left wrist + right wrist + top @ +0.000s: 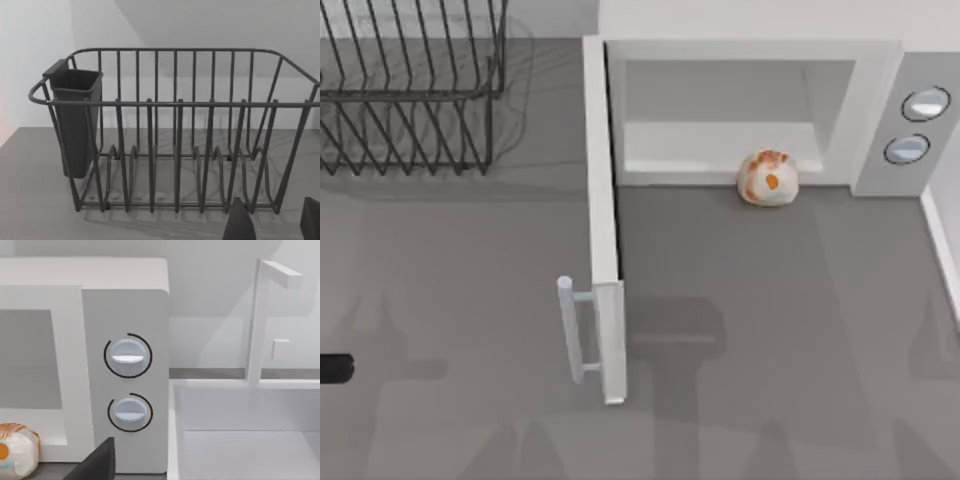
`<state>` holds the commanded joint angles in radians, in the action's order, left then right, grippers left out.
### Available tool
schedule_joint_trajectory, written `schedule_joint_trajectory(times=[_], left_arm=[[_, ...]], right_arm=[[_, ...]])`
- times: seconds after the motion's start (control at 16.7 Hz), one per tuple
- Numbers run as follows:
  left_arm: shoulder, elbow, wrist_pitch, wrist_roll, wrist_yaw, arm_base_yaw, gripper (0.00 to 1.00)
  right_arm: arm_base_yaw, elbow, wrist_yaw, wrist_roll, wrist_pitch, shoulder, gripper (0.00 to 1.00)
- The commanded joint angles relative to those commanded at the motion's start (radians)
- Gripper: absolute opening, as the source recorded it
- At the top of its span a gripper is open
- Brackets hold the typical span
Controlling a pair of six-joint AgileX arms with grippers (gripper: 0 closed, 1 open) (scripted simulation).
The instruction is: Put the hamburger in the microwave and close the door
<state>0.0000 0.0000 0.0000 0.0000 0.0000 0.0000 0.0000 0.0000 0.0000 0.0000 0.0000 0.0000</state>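
Observation:
The white microwave stands at the back of the table, its grey cavity showing. Its door is swung wide open toward the front, the bar handle on its left face. The hamburger, cream-white with orange blotches, lies on the table against the cavity's front sill, outside it. It also sits beside the knob panel as the hamburger. My left gripper faces the wire rack, open and holding nothing. One dark finger of my right gripper points at the knob panel.
A black wire rack with a dark cup stands at the back left. A white walled tray adjoins the microwave's right side; its edge runs along the table's right. A dark stub of my left arm is at the left edge.

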Motion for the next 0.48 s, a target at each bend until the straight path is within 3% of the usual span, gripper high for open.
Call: schedule_joint_trajectory(times=[0.12, 0.48], left_arm=[[0.0, 0.0, 0.0, 0.0, 0.0, 0.0, 0.0], [0.0, 0.0, 0.0, 0.0, 0.0, 0.0, 0.0]], right_arm=[[0.0, 0.0, 0.0, 0.0, 0.0, 0.0, 1.0], [0.0, 0.0, 0.0, 0.0, 0.0, 0.0, 1.0]])
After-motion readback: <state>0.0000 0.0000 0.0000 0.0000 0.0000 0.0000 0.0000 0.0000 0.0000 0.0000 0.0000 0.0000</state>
